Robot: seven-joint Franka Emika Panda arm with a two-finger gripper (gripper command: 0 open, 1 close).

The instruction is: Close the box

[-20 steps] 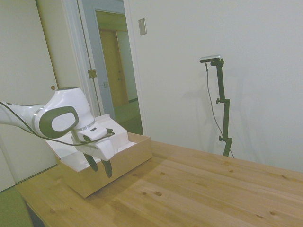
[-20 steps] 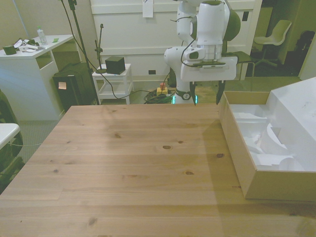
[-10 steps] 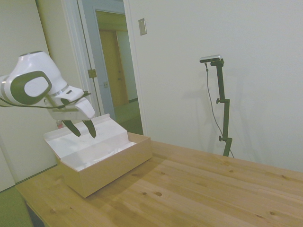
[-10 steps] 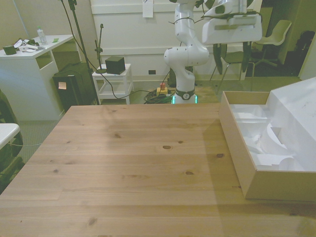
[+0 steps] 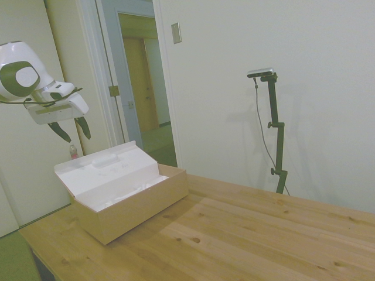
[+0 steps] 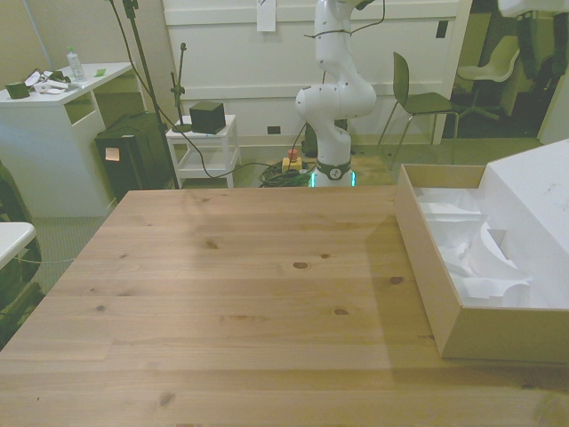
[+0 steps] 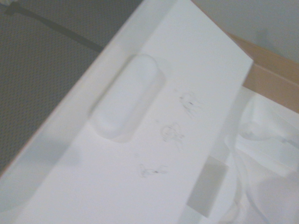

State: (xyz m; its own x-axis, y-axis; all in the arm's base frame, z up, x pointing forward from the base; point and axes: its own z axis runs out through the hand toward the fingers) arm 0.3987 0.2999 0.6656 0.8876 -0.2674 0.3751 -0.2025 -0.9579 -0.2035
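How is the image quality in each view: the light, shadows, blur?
Side view: even, soft light, greenish cast; the box throws a faint shadow on the table. Front view: sharp, the white lid nearly overexposed. Wrist view: soft focus, the lid's oblong indent and small marks blurred.

This is a robotics lab set up in an office-like room. Behind the wooden table [image 6: 240,285] the white arm's base [image 6: 331,107] stands on the floor; beside that base sit a small white cart [image 6: 203,147], a white desk [image 6: 53,133] and office chairs [image 6: 422,93].
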